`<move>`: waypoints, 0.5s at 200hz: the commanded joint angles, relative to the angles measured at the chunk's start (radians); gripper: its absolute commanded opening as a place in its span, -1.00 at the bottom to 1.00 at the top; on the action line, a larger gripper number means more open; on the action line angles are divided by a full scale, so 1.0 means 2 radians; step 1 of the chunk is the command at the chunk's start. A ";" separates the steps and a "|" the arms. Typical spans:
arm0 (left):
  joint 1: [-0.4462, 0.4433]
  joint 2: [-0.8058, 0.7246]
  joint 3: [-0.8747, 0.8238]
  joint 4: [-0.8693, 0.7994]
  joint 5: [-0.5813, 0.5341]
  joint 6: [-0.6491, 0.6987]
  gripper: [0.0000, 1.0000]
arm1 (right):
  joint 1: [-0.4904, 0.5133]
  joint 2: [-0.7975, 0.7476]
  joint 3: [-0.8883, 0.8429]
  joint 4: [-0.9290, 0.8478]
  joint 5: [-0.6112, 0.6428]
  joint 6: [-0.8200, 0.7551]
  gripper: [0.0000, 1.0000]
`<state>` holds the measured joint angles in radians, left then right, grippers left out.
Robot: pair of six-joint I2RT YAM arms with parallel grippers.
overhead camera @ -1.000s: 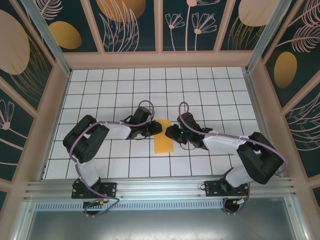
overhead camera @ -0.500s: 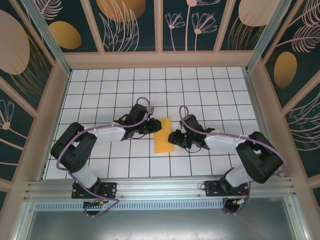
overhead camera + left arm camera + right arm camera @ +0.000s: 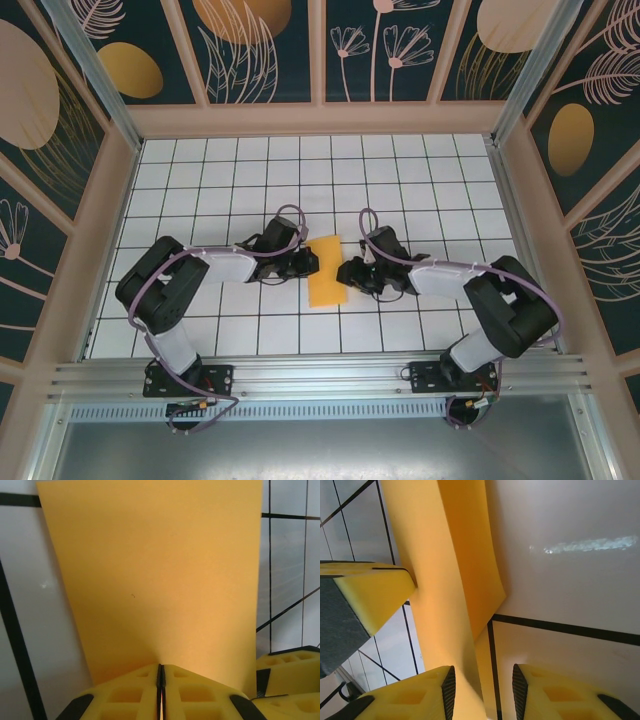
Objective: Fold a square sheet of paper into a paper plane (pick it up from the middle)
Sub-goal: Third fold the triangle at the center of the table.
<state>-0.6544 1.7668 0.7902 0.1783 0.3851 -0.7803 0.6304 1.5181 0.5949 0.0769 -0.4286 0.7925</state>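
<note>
From above, the square sheet of paper lies near the middle of the gridded bench as a narrow upright rectangle, so it looks to be doubled over along its length. The 2 arms reach in from opposite sides, with the left pincer at the sheet's left edge and the right pincer at its right edge. That pairing would let one side anchor the paper while the other works it. In the left wrist view, the left pincer is clenched: its yellow pads meet along a thin seam and the orange sheet rises straight out of that seam, so it is pinching the near edge. The paper spreads flat and unwrinkled over the bench beyond. In the right wrist view, the right pincer is released, its 2 pads standing apart with the sheet's edge running into the gap but not squeezed. 2 layers show here, the upper one bowing up slightly off the lower, which suggests the crease is not pressed home. A yellow pad of the left pincer sits against the paper's far side, probably steadying it for the right pincer's bite.
</note>
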 commanded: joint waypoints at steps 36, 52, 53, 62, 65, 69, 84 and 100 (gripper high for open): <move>0.001 0.023 -0.002 -0.016 0.005 0.031 -0.79 | -0.017 0.035 0.031 0.016 -0.048 -0.033 -0.24; 0.001 0.025 -0.001 -0.016 0.008 0.036 -0.79 | -0.021 0.047 0.038 0.012 -0.053 -0.039 -0.25; 0.001 0.025 -0.001 -0.016 0.007 0.036 -0.79 | -0.021 0.047 0.039 0.011 -0.052 -0.040 -0.25; 0.001 0.024 0.000 -0.019 0.006 0.039 -0.79 | -0.024 0.049 0.041 0.004 -0.047 -0.045 -0.26; 0.001 0.025 0.000 -0.020 0.005 0.040 -0.79 | -0.025 0.049 0.040 0.005 -0.047 -0.046 -0.25; 0.001 0.024 0.000 -0.020 0.004 0.040 -0.78 | -0.027 0.049 0.039 0.007 -0.049 -0.046 -0.25; 0.001 0.020 -0.002 -0.020 0.002 0.042 -0.78 | -0.034 0.049 0.035 0.019 -0.063 -0.044 -0.25; 0.001 0.023 -0.001 -0.020 0.002 0.044 -0.78 | -0.035 0.049 0.037 0.024 -0.074 -0.045 -0.27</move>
<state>-0.6544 1.7870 0.7898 0.1745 0.3931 -0.7250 0.5713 1.6073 0.6510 0.0906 -0.5236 0.7307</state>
